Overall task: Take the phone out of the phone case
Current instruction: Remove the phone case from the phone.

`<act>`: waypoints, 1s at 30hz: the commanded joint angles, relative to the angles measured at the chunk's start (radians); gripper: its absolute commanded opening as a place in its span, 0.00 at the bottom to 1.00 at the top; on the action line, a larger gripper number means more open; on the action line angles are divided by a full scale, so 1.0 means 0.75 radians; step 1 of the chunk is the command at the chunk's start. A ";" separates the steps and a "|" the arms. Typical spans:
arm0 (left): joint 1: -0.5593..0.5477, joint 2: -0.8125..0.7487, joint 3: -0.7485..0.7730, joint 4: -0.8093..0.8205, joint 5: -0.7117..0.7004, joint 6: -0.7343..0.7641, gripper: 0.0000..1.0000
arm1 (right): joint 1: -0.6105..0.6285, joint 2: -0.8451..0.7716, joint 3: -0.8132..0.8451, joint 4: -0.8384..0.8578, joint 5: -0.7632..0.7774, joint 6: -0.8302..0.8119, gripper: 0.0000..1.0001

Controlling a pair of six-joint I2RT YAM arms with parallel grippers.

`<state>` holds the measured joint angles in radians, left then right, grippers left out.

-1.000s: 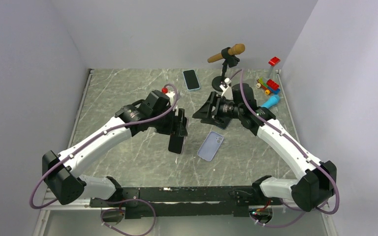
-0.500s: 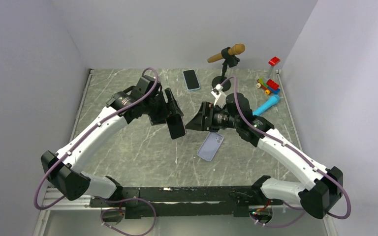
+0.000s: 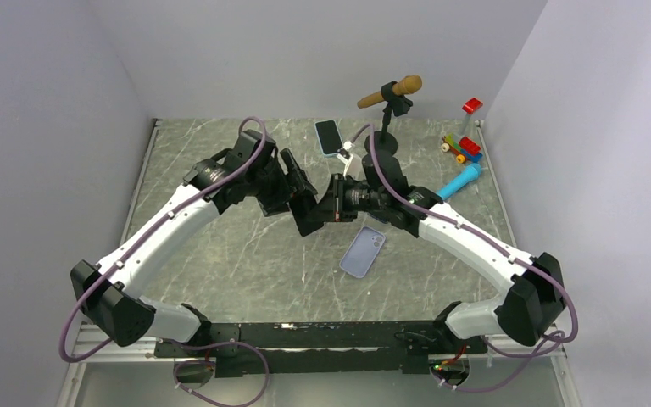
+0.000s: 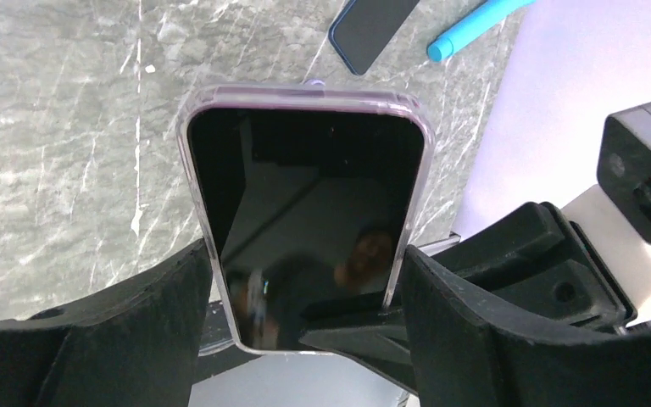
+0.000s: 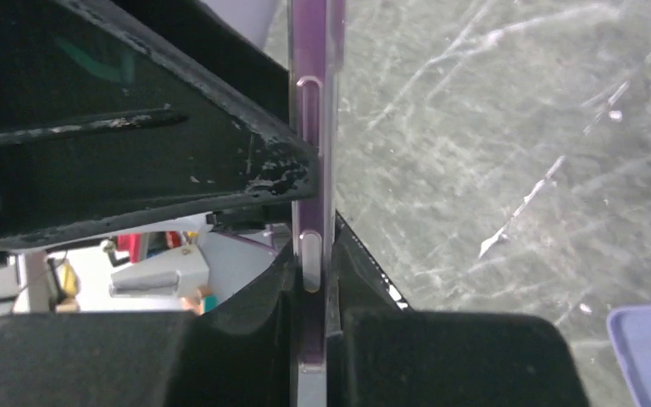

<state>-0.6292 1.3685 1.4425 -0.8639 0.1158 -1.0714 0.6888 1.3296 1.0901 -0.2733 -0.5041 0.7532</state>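
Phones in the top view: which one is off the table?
The clear-cased phone, held by the left hand; the blue-edged phone lies flat behind.

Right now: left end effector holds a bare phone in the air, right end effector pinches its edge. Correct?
Not bare. The left wrist view shows a clear case wrapped round the phone. The rest stands: the left end effector holds it in the air and the right end effector pinches its edge.

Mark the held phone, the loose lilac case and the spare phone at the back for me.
held phone [image 4: 305,220], left wrist view, middle of its dark screen.
lilac case [image 3: 363,252], top view, middle of its upward face.
spare phone [image 3: 330,137], top view, middle of its screen.
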 commanded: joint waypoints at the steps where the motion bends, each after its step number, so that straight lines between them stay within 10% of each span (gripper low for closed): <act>1: 0.059 -0.113 -0.094 0.199 0.126 -0.037 0.34 | -0.003 0.018 0.015 0.124 -0.110 0.025 0.00; 4: 0.151 -0.187 -0.193 0.315 0.210 0.015 0.84 | -0.027 -0.021 -0.043 0.218 -0.160 0.081 0.00; 7: 0.238 -0.296 -0.280 0.431 0.265 0.124 0.96 | -0.075 -0.055 -0.083 0.264 -0.226 0.125 0.00; 19: 0.326 -0.546 -0.728 1.201 0.607 -0.046 0.81 | -0.290 -0.161 -0.223 0.809 -0.601 0.520 0.00; 30: 0.324 -0.394 -0.661 1.457 0.756 -0.157 0.64 | -0.220 -0.132 -0.215 0.994 -0.610 0.624 0.00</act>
<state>-0.3893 1.0599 0.9089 0.0818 0.6243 -1.1450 0.4911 1.2469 0.8810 0.3080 -0.9356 1.1797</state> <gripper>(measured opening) 0.690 0.133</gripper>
